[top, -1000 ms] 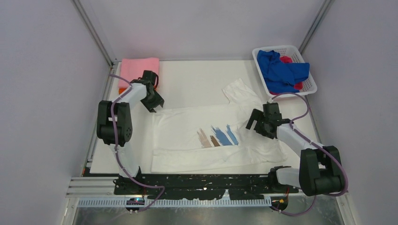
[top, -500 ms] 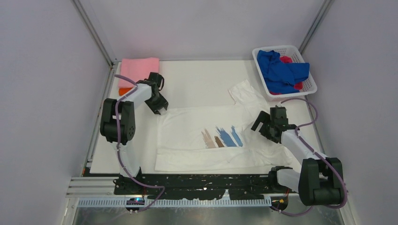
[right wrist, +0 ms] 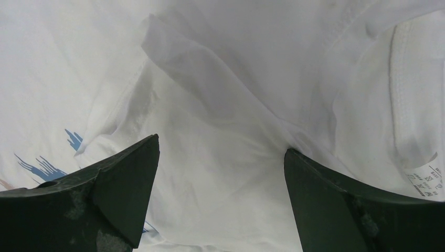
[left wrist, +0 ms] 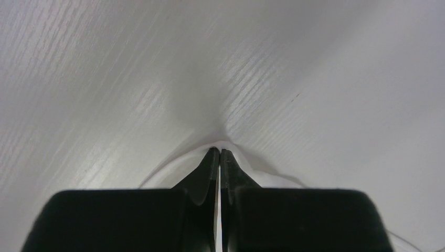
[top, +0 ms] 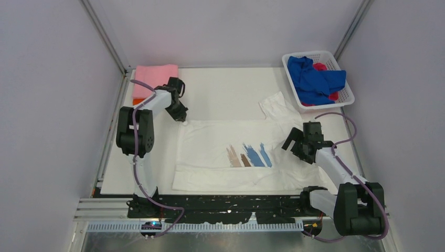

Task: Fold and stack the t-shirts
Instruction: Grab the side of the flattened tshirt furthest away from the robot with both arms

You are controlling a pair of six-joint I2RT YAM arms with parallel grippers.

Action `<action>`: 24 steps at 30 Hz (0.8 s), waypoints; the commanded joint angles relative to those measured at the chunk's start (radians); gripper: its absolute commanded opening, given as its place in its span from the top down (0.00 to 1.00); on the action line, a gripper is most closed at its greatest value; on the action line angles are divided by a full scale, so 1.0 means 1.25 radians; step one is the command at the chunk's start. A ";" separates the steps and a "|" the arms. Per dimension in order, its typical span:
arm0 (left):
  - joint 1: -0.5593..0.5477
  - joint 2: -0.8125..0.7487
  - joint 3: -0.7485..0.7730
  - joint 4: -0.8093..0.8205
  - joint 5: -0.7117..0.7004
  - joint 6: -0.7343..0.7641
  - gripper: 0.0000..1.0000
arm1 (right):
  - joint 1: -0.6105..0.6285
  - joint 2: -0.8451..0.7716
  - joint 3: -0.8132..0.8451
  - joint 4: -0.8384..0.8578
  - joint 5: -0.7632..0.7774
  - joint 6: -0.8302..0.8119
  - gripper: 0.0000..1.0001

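White t-shirt (top: pixel 225 152): it lies spread on the table (top: pixel 225 89), chest side up, with some soft wrinkles. All places below are given from it.
Print (top: pixel 249 156): small blue and brown brush strokes, a little right of the white t-shirt's middle.
Sleeve (top: pixel 275 105): it sticks out from the far right corner of the white t-shirt.
Left gripper (top: pixel 182 116): at the far left corner of the white t-shirt. Its two fingers are pressed together, and a thin edge of the white cloth is pinched between the tips.
Right gripper (top: pixel 295 146): above the right end of the white t-shirt, near the collar. Its fingers stand wide apart and hold nothing. Wrinkled white cloth is under them; I cannot tell if they touch it.
Label (right wrist: pixel 424 181): a small printed tag at the collar of the white t-shirt, seen at the right edge of the right wrist view.
Pink t-shirt (top: pixel 155 79): folded, on the table beyond the far left corner of the white t-shirt, apart from it.
Orange t-shirt (top: pixel 136 101): under the pink t-shirt; only a thin edge shows.
Basket (top: pixel 349 98): white plastic lattice, beyond the far right corner of the white t-shirt, just beside the sleeve.
Blue t-shirt (top: pixel 312 79): crumpled in the basket, on top.
Red t-shirt (top: pixel 321 66): in the basket under the blue t-shirt; only small parts show.
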 commanded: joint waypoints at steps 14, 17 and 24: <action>-0.001 -0.077 -0.010 0.049 -0.016 0.068 1.00 | -0.026 -0.083 0.059 -0.002 -0.136 -0.114 0.04; -0.001 -0.083 -0.007 0.051 -0.018 0.081 1.00 | -0.026 -0.108 0.067 0.028 -0.166 -0.125 0.04; -0.004 -0.082 -0.015 0.052 0.022 0.093 1.00 | 0.001 -0.063 0.163 0.113 -0.142 -0.133 0.05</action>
